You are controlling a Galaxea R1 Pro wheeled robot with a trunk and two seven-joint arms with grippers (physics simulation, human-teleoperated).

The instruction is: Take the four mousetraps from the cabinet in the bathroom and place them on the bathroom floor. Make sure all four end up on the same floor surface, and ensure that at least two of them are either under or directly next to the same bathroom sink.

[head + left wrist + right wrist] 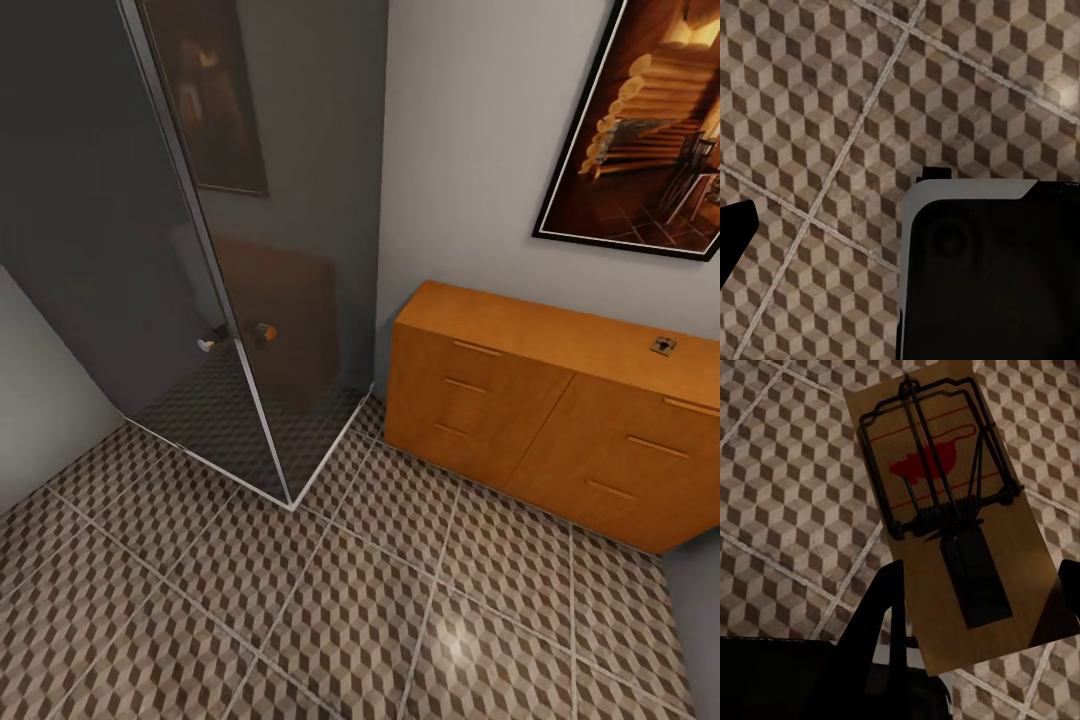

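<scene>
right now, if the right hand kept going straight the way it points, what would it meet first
Most likely the bathroom floor. The right hand is shut on a mousetrap and points at the cube-patterned tiles, with nothing else showing in between. How far off the floor lies is unclear.

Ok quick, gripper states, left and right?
Left: cannot be told.
Right gripper: closed on a mousetrap, held over the bathroom floor.

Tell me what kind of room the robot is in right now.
Most likely a bathroom: a dark glass-walled shower enclosure stands in the corner, the floor of brown, beige and white cube-pattern tiles runs up to it, and a low orange-brown wooden drawer cabinet sits against the wall.
</scene>
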